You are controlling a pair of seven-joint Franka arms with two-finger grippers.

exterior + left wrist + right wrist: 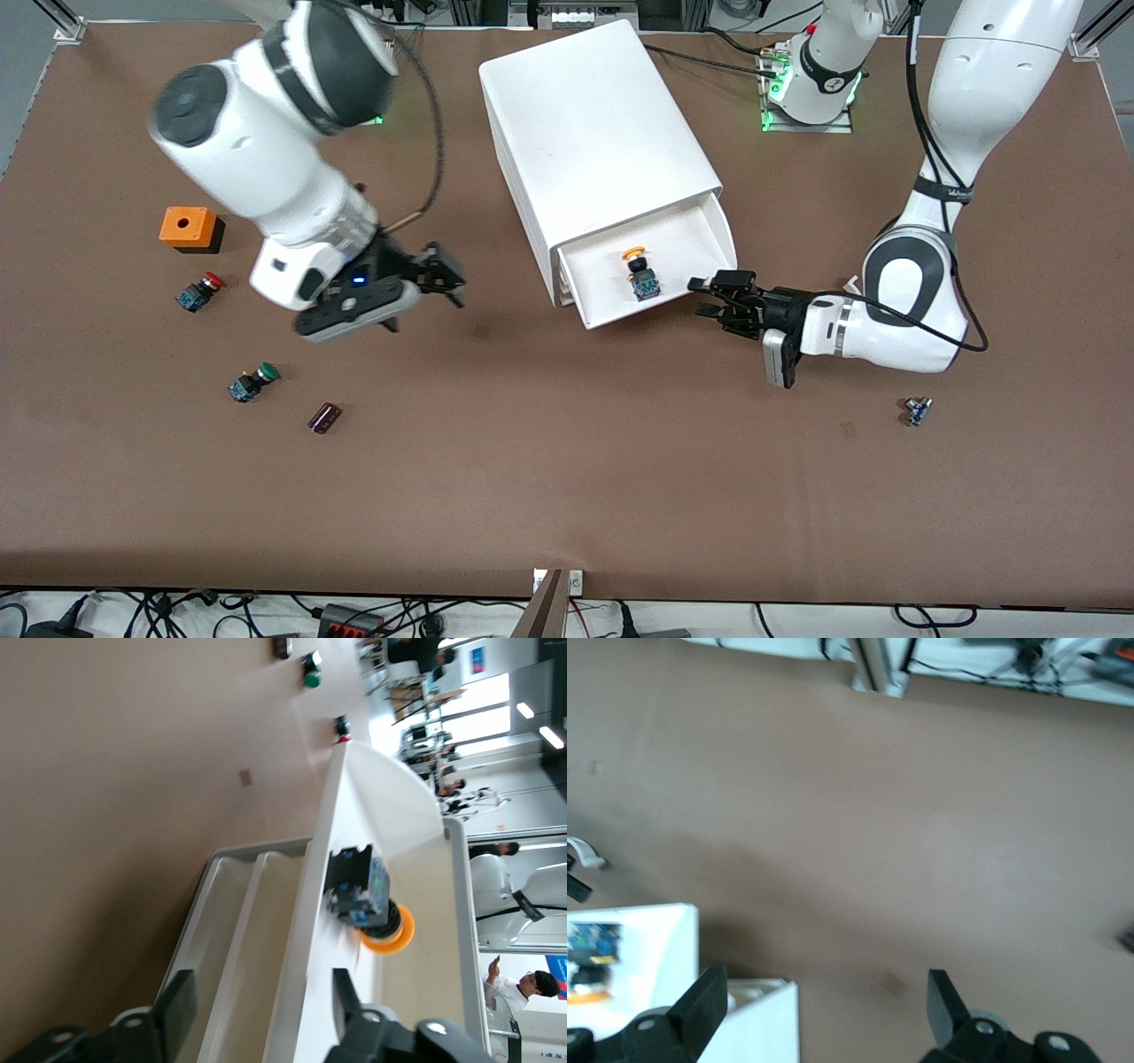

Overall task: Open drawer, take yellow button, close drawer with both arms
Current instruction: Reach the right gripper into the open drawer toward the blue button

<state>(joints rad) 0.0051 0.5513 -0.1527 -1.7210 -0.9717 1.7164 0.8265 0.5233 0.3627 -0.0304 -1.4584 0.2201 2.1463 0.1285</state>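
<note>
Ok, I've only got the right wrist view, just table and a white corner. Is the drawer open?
Observer: Yes, the top drawer is pulled out of the cabinet.
Operator: Where's the left gripper?
Observer: The left gripper is open, its fingers astride the drawer's front wall.
Operator: And mine?
Observer: The right gripper hangs open over the table, between the cabinet and the green button.

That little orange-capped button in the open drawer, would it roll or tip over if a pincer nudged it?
The button lies on its side in the drawer, so tipping seems unlikely. Its round cap might let it pivot or roll a little; the blocky body probably stops that. It looks small and light, so it may skid on the smooth plastic.
</note>
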